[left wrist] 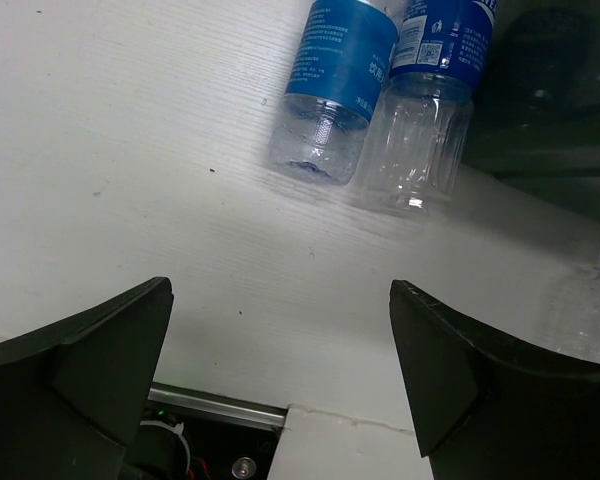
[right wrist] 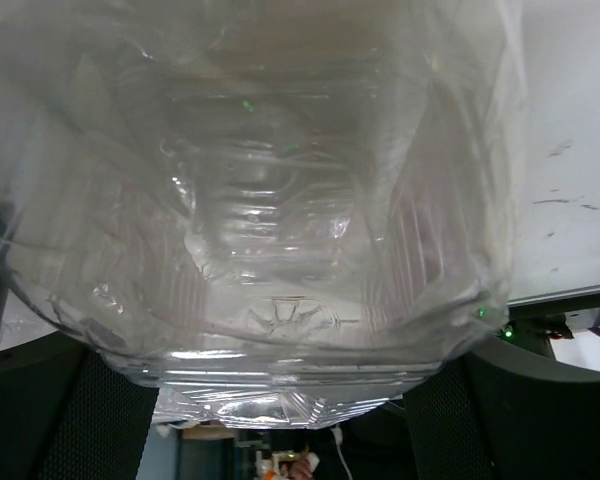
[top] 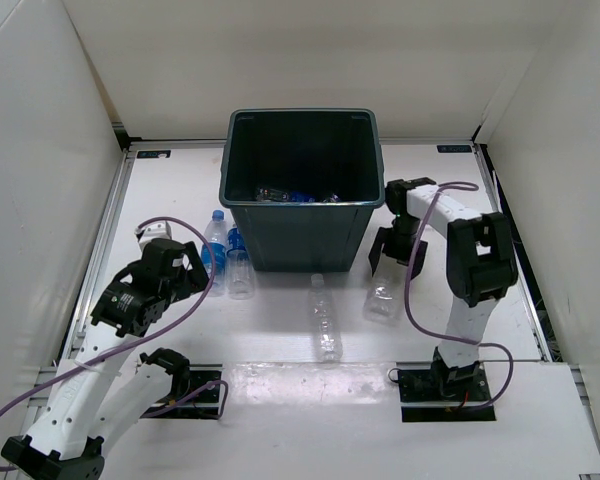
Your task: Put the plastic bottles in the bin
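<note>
The dark grey-green bin (top: 300, 238) stands at the back centre with several bottles (top: 290, 194) inside. Two blue-labelled bottles (top: 217, 240) (top: 239, 266) lie left of it; in the left wrist view they are the left one (left wrist: 332, 85) and the right one (left wrist: 427, 110). My left gripper (top: 192, 270) (left wrist: 280, 380) is open and empty, short of them. A clear bottle (top: 325, 316) lies in front of the bin. My right gripper (top: 395, 258) (right wrist: 280, 400) is closed on a crumpled clear bottle (top: 383, 298) (right wrist: 260, 200), holding it.
White walls enclose the table on the left, right and back. The bin's dark side (left wrist: 550, 90) shows at the right of the left wrist view. The arm bases (top: 185, 385) (top: 445, 385) sit at the near edge, with purple cables looping beside them.
</note>
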Action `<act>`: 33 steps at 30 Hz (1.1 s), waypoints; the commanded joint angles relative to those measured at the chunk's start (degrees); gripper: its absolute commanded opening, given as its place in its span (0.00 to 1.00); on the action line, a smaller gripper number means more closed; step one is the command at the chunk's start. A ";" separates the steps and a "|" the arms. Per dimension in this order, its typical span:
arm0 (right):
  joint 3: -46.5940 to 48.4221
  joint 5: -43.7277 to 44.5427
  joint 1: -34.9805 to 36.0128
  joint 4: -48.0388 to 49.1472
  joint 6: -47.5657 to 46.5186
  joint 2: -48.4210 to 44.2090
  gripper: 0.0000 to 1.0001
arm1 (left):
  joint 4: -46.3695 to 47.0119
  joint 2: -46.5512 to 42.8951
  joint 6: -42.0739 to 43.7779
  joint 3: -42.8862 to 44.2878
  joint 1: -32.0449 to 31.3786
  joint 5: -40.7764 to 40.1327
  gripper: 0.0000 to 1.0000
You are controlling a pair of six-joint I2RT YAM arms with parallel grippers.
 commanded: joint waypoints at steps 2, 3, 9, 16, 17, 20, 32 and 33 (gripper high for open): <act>-0.57 0.53 -5.49 -1.69 -0.87 -5.99 0.71 | 0.35 -0.43 -0.13 -0.01 -0.29 -2.05 1.00; -0.31 0.52 -7.33 -1.96 -1.40 -6.96 0.71 | 0.35 -0.43 -0.30 -0.01 -0.29 -2.49 1.00; 13.04 -5.87 -15.25 -7.06 -4.74 -13.91 0.70 | 0.26 0.00 -1.00 0.69 -0.29 -3.38 1.00; 35.61 -15.21 -21.14 -7.76 -3.87 -17.95 0.68 | 2.19 0.27 -1.80 -0.01 -0.29 -1.53 1.00; 37.21 -15.39 -21.32 -7.50 -3.43 -18.22 0.67 | 2.54 0.62 -1.28 0.34 -0.29 -1.53 1.00; 42.84 -16.27 -22.38 -4.70 -0.36 -20.23 0.67 | 3.86 1.59 1.45 1.66 -0.20 0.22 1.00; 43.36 -18.13 -9.14 23.26 9.68 -27.98 0.66 | 3.33 0.62 3.21 2.45 -0.20 1.81 1.00; 44.60 -17.59 -7.89 22.48 9.23 -26.32 0.68 | 3.42 0.54 3.21 2.37 -0.29 1.81 1.00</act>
